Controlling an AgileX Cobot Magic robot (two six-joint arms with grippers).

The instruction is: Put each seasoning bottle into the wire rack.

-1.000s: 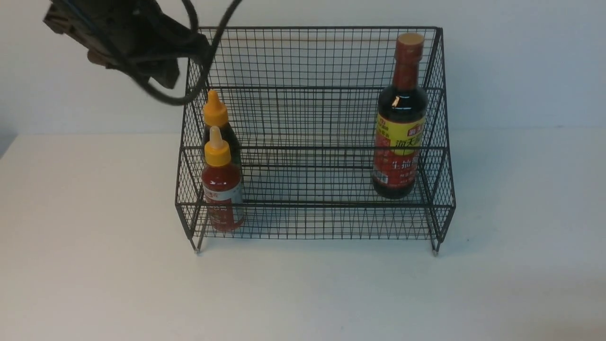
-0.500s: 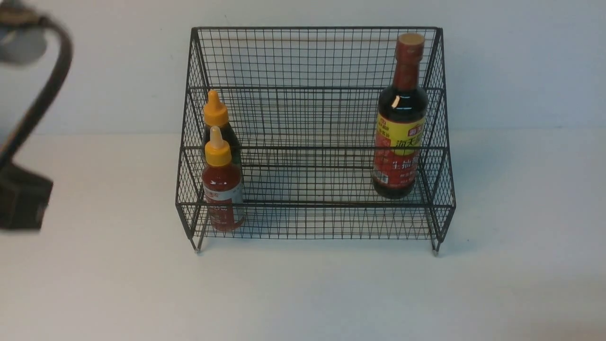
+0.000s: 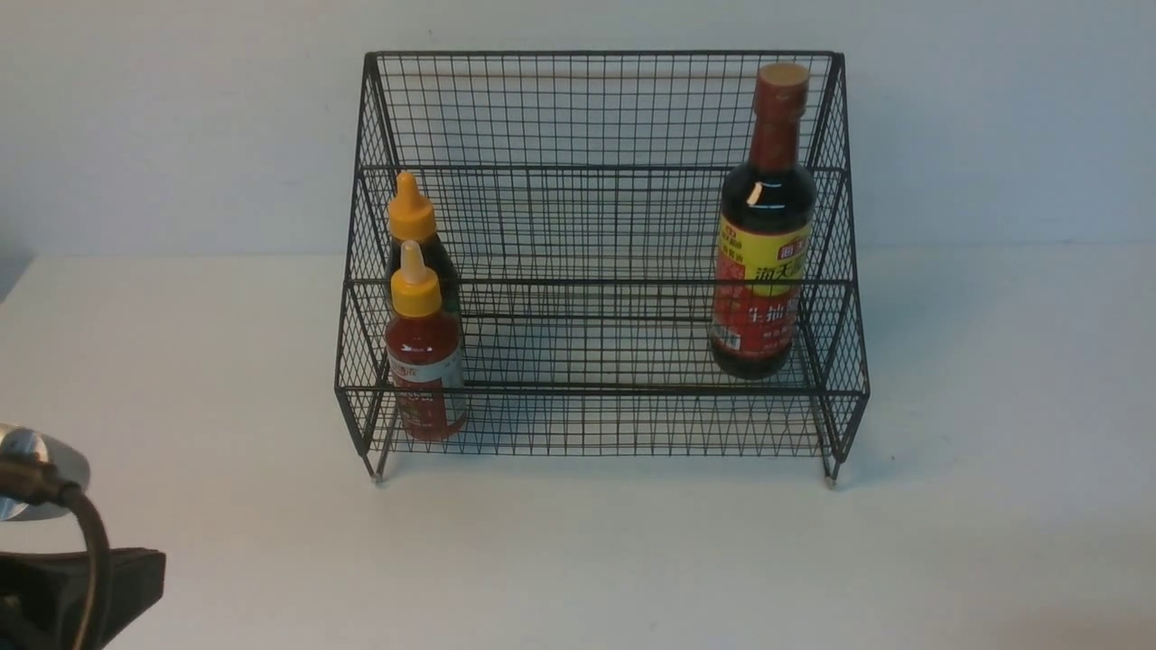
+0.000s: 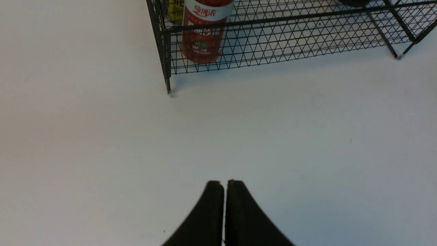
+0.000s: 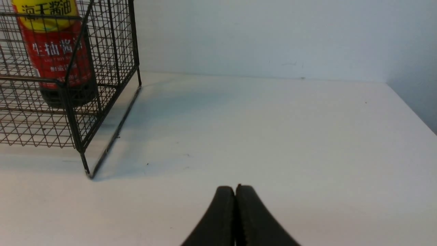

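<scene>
The table (image 3: 578, 560) is carrying the rack (image 3: 596, 424), which is holding the soy bottle (image 3: 760, 262) at its right end, the red bottle (image 3: 423, 361) and the dark bottle (image 3: 417, 236) behind it at its left. The left gripper (image 4: 224, 186) and right gripper (image 5: 235, 190) are hanging empty, fingers pressed together.

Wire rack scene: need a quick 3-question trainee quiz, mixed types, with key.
1. True or false: all three bottles stand inside the wire rack.
2. Which bottle stands on the rack's right side?
A. red squeeze bottle
B. tall soy bottle
C. dark squeeze bottle
3. Fill in: in the wrist views, the left tool and right tool are both ____ and hold nothing.

Key:
1. True; all are upright, none on the table.
2. B; the two squeeze bottles are on the left, red in front of dark.
3. Shut.
</scene>
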